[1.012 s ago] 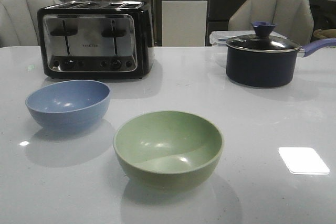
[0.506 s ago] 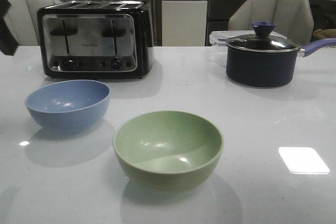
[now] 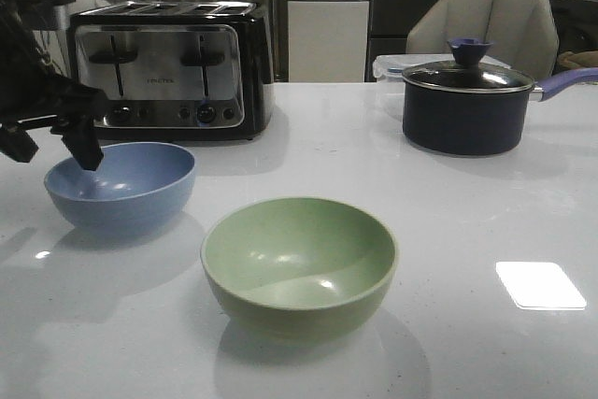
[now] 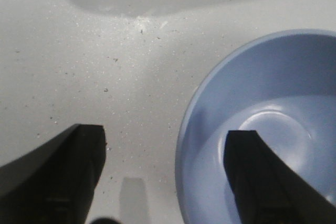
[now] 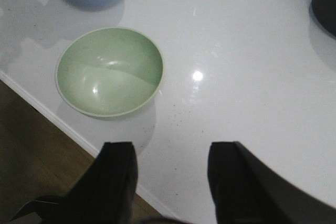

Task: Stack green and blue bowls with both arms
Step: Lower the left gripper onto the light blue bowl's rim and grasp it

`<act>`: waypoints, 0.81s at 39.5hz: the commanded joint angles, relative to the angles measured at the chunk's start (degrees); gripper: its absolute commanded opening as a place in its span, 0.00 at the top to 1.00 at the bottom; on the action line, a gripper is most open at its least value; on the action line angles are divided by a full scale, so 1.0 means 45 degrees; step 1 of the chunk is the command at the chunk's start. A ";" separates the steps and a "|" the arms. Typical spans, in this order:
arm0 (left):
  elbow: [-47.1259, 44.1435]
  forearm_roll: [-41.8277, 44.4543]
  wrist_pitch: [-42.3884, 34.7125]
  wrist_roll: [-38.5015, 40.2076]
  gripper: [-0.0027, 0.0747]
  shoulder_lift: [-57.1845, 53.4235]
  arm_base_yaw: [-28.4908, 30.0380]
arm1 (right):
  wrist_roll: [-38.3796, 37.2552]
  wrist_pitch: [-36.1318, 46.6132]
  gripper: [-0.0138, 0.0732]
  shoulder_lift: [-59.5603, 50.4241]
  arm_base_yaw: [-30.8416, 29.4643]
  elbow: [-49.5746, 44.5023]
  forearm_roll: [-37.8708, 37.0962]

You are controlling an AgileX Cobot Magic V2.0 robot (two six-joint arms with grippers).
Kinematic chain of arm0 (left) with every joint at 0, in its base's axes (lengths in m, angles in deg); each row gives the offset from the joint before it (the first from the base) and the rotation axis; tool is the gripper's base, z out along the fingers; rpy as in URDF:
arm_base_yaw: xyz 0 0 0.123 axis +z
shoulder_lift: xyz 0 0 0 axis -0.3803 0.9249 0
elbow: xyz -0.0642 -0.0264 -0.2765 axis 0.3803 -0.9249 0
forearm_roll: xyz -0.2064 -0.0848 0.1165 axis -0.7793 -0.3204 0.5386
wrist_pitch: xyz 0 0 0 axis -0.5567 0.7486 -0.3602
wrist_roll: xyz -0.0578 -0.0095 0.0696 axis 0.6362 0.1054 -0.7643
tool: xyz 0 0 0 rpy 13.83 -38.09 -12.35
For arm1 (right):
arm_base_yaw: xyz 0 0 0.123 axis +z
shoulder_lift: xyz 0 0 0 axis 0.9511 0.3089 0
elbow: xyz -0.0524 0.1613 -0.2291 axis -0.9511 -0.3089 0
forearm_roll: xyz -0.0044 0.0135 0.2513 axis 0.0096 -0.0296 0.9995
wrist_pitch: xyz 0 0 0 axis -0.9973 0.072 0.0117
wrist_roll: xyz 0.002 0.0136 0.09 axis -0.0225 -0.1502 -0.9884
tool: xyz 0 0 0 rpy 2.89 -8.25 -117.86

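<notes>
The dusty blue bowl [image 3: 121, 184] sits on the white table at the left, in front of the toaster. The sage green bowl [image 3: 299, 263] sits nearer, at the centre. Both are empty and upright, standing apart. My left gripper [image 3: 54, 149] is open and straddles the blue bowl's left rim. In the left wrist view [image 4: 165, 132] one finger is over the inside of the blue bowl [image 4: 273, 98] and the other is over the table outside it. My right gripper [image 5: 170, 148] is open and empty above the table's near edge, short of the green bowl [image 5: 109, 71]. It does not show in the front view.
A black and chrome toaster [image 3: 173, 67] stands at the back left. A dark lidded pot [image 3: 467, 105] with a blue handle stands at the back right. In the right wrist view, the table's near edge [image 5: 47, 114] runs beside the green bowl, with wooden floor below.
My left arm has come into the front view from the left and moved to the blue bowl's left rim. The bowls have not moved.
</notes>
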 commanded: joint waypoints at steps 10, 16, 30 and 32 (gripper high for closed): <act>0.0525 -0.0171 -0.0595 0.0031 0.54 0.0050 -0.0064 | 0.0130 0.0982 0.34 -0.0077 0.0006 0.0314 -0.0051; 0.0525 -0.0411 -0.0507 0.0031 0.68 0.0050 -0.0064 | 0.0130 0.0982 0.34 -0.0077 0.0006 0.0314 -0.0051; 0.1168 -0.0767 0.1182 0.0001 0.85 -0.0978 -0.0064 | 0.0130 0.0982 0.34 -0.0077 0.0006 0.0314 -0.0051; 0.1191 -0.0837 0.1323 -0.0025 0.85 -0.1386 -0.0125 | 0.0130 0.0982 0.34 -0.0077 0.0006 0.0314 -0.0051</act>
